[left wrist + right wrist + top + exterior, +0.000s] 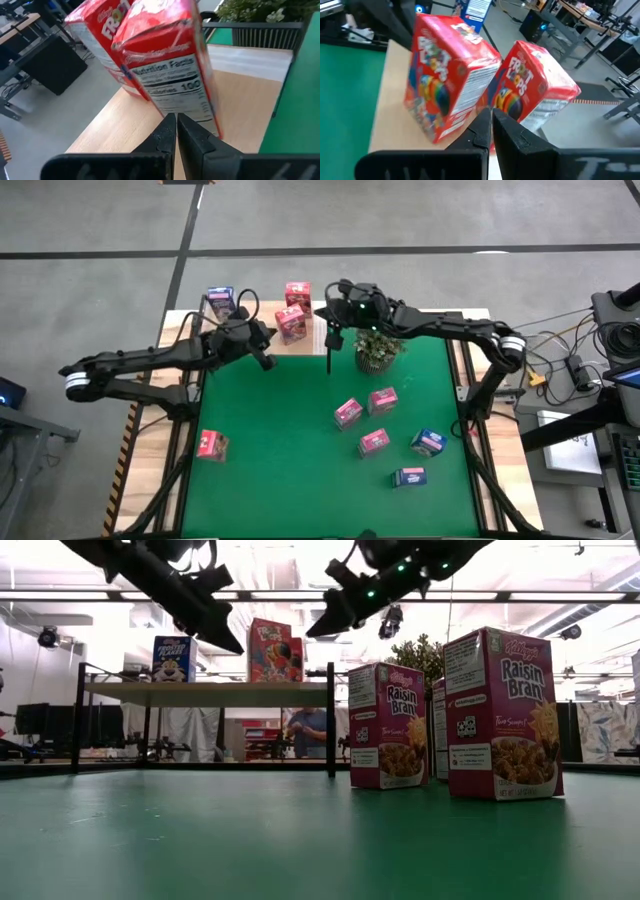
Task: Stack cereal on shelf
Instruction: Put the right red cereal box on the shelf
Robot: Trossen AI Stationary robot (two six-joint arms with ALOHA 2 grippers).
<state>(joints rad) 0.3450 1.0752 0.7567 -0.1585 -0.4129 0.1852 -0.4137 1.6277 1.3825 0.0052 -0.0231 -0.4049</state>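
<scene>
Two red cardboard cereal boxes (293,310) stand on the pale wooden shelf board (310,340) between the left gripper (268,363) and right gripper (331,340), both pressed together, empty.

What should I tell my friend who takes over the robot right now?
Left end effector: shut, empty, above the shelf by the Froot Loops boxes.
Right end effector: shut, empty, above the shelf's right end.
Done: three boxes on the shelf, two red Froot Loops and one blue Frosted Flakes box.
Left: five boxes on the green mat near the potted plant, among them two pink Raisin Bran boxes, and one pink box at the mat's left edge.
</scene>
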